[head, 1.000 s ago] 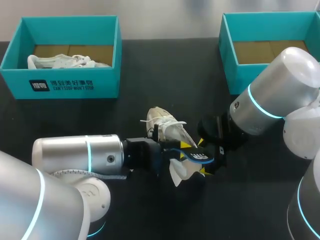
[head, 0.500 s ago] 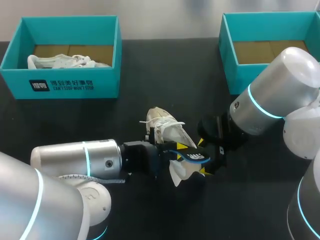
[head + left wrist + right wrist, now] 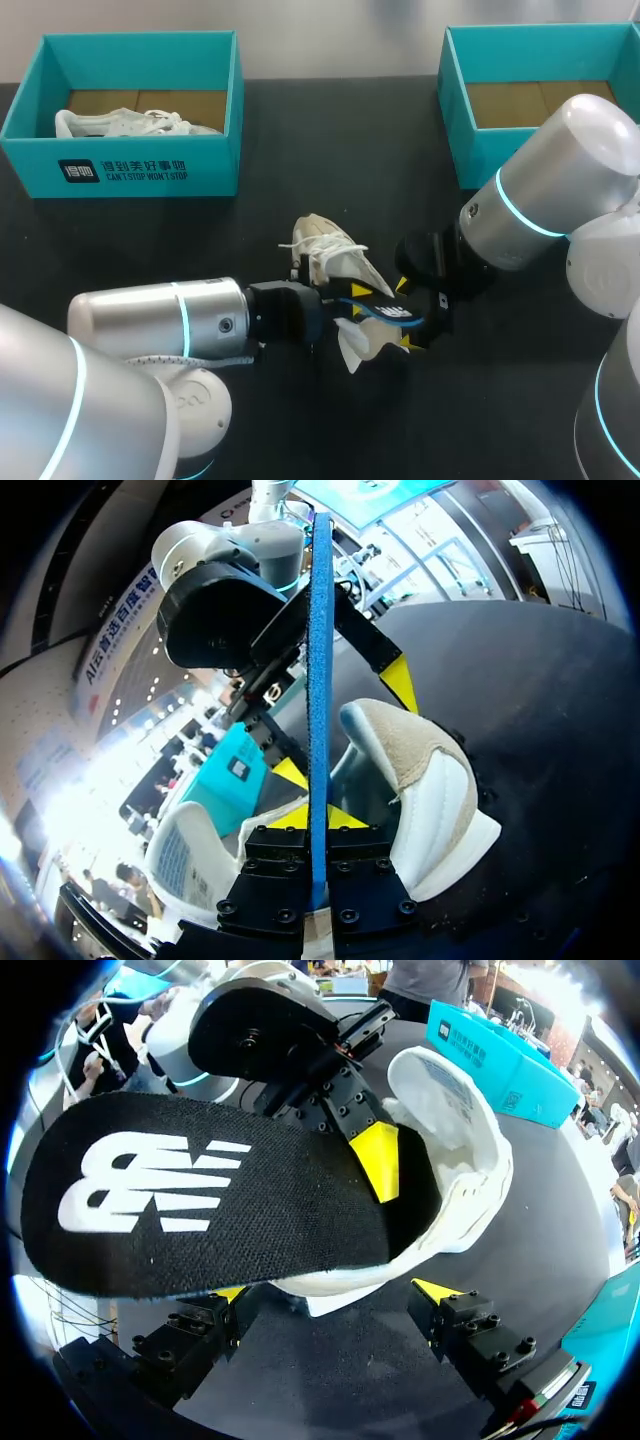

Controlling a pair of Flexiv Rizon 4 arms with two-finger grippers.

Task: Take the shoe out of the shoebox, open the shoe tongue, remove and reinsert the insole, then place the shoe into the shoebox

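black table point(image 3: 250, 220): shoe point(image 3: 335, 262) lay mid-table, unmoved. left gripper point(image 3: 352, 305) stayed clamped on the insole point(image 3: 385, 312), its arm drawn slightly nearer. right gripper point(image 3: 404, 315) fingers stood apart around the heel.

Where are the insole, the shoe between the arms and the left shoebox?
insole point(image 3: 200, 1200), right wrist view, on its black top face.
shoe point(image 3: 437, 802), left wrist view, on its white heel side.
left shoebox point(image 3: 215, 170), head view, on its front wall.

My left gripper point(image 3: 352, 300) points toward 3 o'clock, pinched tight on the insole point(image 3: 388, 313). My right gripper point(image 3: 403, 314) faces it from 3 o'clock, fingers spread.
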